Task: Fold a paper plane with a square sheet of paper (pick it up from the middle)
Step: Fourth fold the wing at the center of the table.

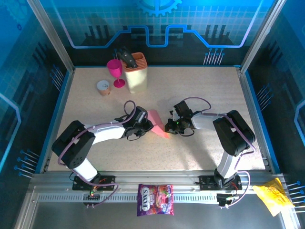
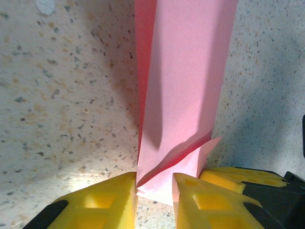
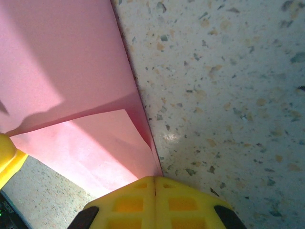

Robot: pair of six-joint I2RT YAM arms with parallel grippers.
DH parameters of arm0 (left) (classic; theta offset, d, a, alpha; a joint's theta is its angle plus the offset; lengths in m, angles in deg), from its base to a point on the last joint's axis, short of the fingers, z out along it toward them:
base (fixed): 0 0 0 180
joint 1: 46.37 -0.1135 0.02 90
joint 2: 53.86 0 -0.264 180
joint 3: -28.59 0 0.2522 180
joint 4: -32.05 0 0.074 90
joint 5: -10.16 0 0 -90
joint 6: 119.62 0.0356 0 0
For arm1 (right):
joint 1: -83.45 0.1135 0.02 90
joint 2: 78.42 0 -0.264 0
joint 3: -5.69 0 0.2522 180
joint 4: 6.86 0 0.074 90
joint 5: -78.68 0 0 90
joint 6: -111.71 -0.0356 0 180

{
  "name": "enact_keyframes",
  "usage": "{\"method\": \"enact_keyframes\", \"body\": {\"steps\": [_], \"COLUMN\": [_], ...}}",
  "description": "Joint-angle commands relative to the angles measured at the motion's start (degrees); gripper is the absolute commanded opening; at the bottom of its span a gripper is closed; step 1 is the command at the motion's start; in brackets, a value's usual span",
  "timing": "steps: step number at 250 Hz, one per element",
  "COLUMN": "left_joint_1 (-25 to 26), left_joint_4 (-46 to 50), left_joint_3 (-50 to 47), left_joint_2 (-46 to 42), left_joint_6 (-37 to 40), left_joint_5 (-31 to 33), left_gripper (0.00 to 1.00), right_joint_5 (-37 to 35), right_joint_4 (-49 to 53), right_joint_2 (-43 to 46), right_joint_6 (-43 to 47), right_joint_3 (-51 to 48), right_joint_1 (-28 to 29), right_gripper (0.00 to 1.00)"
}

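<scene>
The pink square sheet of paper (image 1: 158, 125) lies mid-table, folded into a long narrow shape with layered flaps. It lies between the two grippers. My left gripper (image 1: 146, 125) is opening at its left end. In the left wrist view the yellow fingers (image 2: 107, 200) stand a little apart, and the folded end of the paper (image 2: 186, 71) lies loose between them at the left gripper (image 2: 155, 185). My right gripper (image 1: 168, 127) has the other end. In the right wrist view the right gripper (image 3: 155, 180) has its jaws pressed together on the crease of the paper (image 3: 62, 62).
A beige knife block (image 1: 136, 74), a pink goblet (image 1: 116, 70) and a small round tin (image 1: 103, 87) stand at the back left of the speckled table (image 1: 205, 90). On the front rail lie a purple candy bag (image 1: 155, 199) and a yellow wrapper (image 1: 272, 195).
</scene>
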Motion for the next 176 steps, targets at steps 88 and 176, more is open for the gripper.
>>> {"method": "enact_keyframes", "body": {"steps": [88, 176], "left_joint_1": [-2.0, -2.0], "left_joint_4": [2.2, 7.8], "left_joint_3": [1.8, 2.4], "left_joint_2": [-1.2, -0.1], "left_joint_6": [3.3, 1.8], "left_joint_5": [-1.1, 1.3], "left_gripper": [0.27, 0.29], "right_joint_5": [-2.3, -2.3], "right_joint_4": [2.3, 2.4], "right_joint_2": [-2.3, -2.4], "right_joint_6": [0.3, 0.3], "right_joint_3": [-1.9, -1.8], "right_joint_1": [-0.5, -0.5], "right_gripper": [0.00, 0.00]}}
